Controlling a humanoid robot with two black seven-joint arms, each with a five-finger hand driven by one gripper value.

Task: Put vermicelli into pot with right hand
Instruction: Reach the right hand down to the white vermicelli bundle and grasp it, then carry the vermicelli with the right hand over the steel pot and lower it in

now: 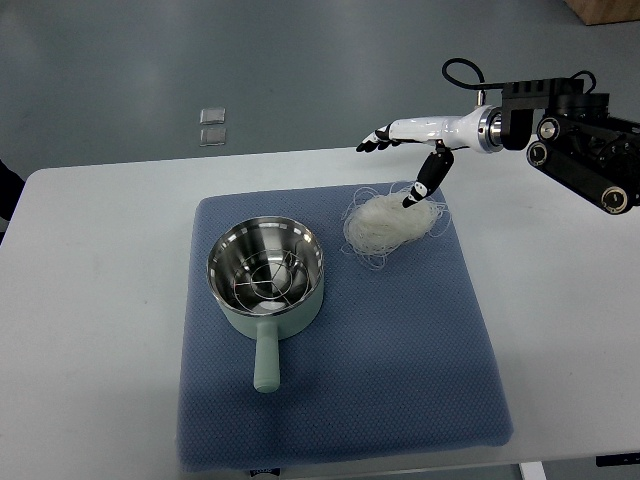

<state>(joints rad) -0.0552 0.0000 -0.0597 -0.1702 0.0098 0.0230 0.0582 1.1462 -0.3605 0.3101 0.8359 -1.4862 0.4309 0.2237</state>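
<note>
Vermicelli, a loose nest of thin white translucent noodles, lay on the far right part of a blue quilted mat, with some stray threads curling out over the cloth around it. The mat was spread on a white table.

The robot's right hand, white with black fingertips, came in from the picture's right edge on a black arm and was above the far side of the noodle nest. Its fingers were stretched out to the left and held nothing, so the hand was open. The thumb pointed down, and its black tip seemed to touch the top of the noodles (whether it really pressed on them I cannot tell).

To the left of the noodles, well apart from them, a pale green pot with a shiny steel inside stood on the same mat. Its short green handle pointed toward the near edge. Inside the pot was a wire rack, and nothing of the noodles was in it.

On the grey floor beyond the table two small clear squares lay one behind the other.
</note>
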